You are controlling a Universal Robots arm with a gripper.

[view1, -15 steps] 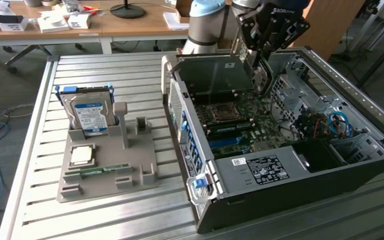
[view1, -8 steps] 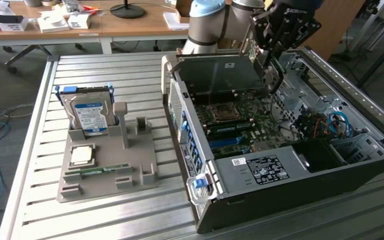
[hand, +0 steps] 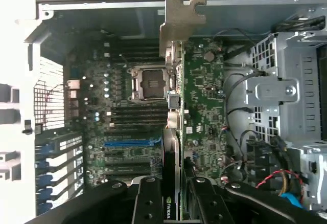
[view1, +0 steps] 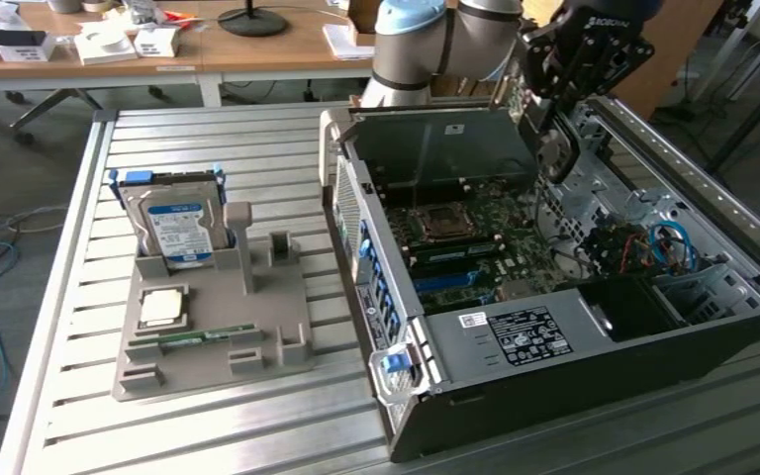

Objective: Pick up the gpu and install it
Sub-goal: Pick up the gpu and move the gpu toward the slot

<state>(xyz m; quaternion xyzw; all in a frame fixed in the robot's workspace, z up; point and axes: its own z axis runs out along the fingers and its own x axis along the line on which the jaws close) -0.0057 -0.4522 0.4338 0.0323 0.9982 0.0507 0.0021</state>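
Step in hand: carry/align part of the install. Pickup is done, the card is not seated yet

hand (hand: 173, 196) is pinching the gpu (hand: 172, 147) edge-on, one finger on each side of the board. Its grey end bracket (hand: 180, 19) sticks out away from the fingers

The card hangs over the open pc case (view1: 592, 336), above the motherboard (hand: 202, 81), and looks clear of it. In the exterior view the hand is over the far end of the case, on that view's right. The grey parts holder (view1: 209, 327) with the hard drive (view1: 175, 223) sits well apart on the surface (view1: 222, 435), on that view's left

In the wrist view the card passes just beside the empty cpu socket (hand: 147, 83), roughly at right angles to the blue slot (hand: 130, 143)

My read: seating calls for the connector edge parallel to and straight over a slot, with the bracket facing the case's rear wall, then a square push. Any tilt risks jamming. Can't tell which slot is meant
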